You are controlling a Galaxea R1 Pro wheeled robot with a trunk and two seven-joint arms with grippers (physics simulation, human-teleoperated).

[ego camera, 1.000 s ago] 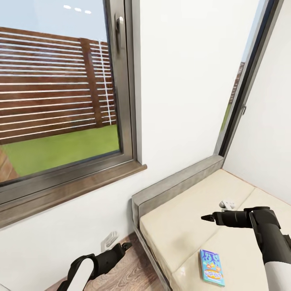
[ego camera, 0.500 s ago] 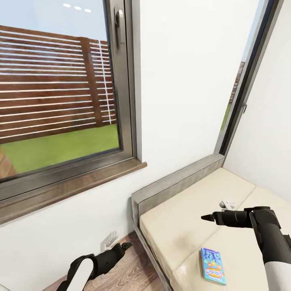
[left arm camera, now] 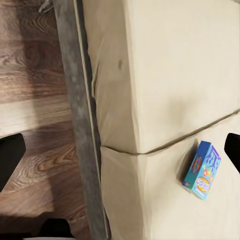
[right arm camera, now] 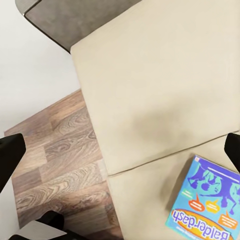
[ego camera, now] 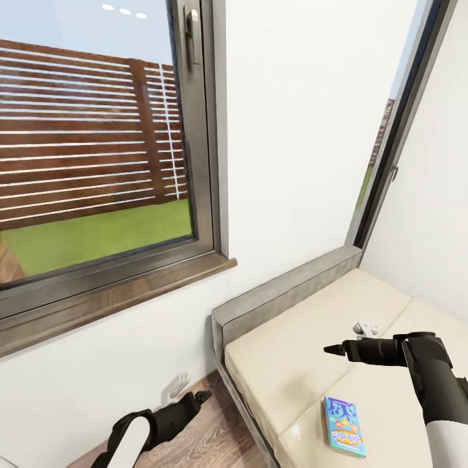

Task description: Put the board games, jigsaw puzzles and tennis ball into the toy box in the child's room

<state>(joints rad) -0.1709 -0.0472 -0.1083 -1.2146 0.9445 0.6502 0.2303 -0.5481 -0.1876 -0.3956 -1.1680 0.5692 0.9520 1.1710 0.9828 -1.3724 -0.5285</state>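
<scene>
both empty fingers (right arm camera: 10,152) wide apart, right gripper over bed with board game (ego camera: 343,426)

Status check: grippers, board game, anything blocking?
Left gripper high over the floor, right gripper above the bed, both open, empty. Board game flat on the bed. Nothing between.

matt cloth bed cushions (ego camera: 305,364), wood-grain floor (right arm camera: 60,165), seemingly glossy board game (ego camera: 344,426).

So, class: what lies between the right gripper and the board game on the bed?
Nothing: in the head view, bare cream mattress separates the right gripper from the board game.
</scene>
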